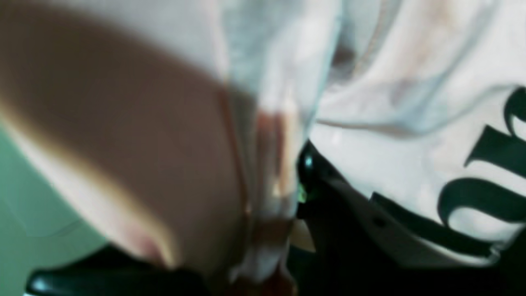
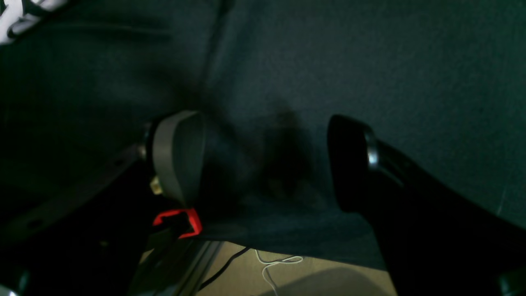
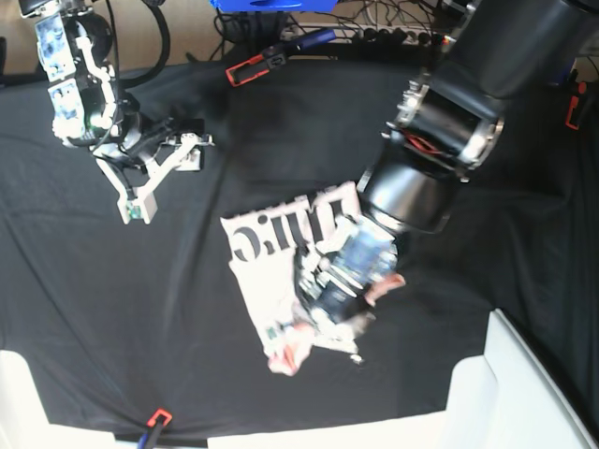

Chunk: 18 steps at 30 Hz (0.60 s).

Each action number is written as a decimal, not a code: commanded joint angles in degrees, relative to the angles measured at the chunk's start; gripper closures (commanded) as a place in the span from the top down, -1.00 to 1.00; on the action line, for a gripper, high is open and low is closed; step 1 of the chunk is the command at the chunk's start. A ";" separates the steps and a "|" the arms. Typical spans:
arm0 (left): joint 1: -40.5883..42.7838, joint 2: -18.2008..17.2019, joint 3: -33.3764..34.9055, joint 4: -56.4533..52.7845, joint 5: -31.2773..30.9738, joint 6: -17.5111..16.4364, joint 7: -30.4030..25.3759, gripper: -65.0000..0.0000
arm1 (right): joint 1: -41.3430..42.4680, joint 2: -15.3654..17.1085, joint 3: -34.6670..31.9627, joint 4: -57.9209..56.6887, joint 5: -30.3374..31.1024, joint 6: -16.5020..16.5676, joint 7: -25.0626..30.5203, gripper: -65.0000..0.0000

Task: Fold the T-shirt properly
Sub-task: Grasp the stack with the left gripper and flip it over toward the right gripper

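The pale pink T-shirt lies crumpled mid-table on the black cloth, with its big black letters facing up along the far edge. My left gripper is down at the shirt's near end, shut on a bunched fold of it. In the left wrist view that fold fills the gap between the jaws as a blur, and the shirt's black letters show at the right. My right gripper hangs open over bare cloth at the far left. Its fingers are spread with nothing between them, and only a shirt corner shows there.
A black table cloth covers the table. Red clamps hold it at the far edge and the near edge. White bins stand at the near left and near right. Cables and a blue object lie beyond the far edge.
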 commanded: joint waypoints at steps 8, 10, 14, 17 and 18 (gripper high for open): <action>-1.62 4.10 3.37 -5.72 6.31 -4.34 -8.26 -1.00 | -1.08 0.44 6.64 0.86 0.04 0.14 0.73 0.38; -2.32 4.19 3.46 -5.81 6.40 -4.34 -10.19 -1.00 | -1.52 0.44 7.95 0.94 0.04 0.14 0.73 0.38; -3.73 4.54 3.46 -5.98 6.84 -4.08 -13.97 -1.00 | -1.61 0.44 8.13 0.94 0.04 0.14 0.73 0.38; -4.78 4.89 3.46 -7.21 8.77 -0.21 -15.20 -1.00 | -1.96 0.44 8.04 0.94 0.04 0.14 0.81 0.38; -4.87 4.98 3.29 -7.83 8.95 0.41 -15.91 -1.00 | -2.05 0.44 8.04 0.94 0.04 0.14 0.81 0.38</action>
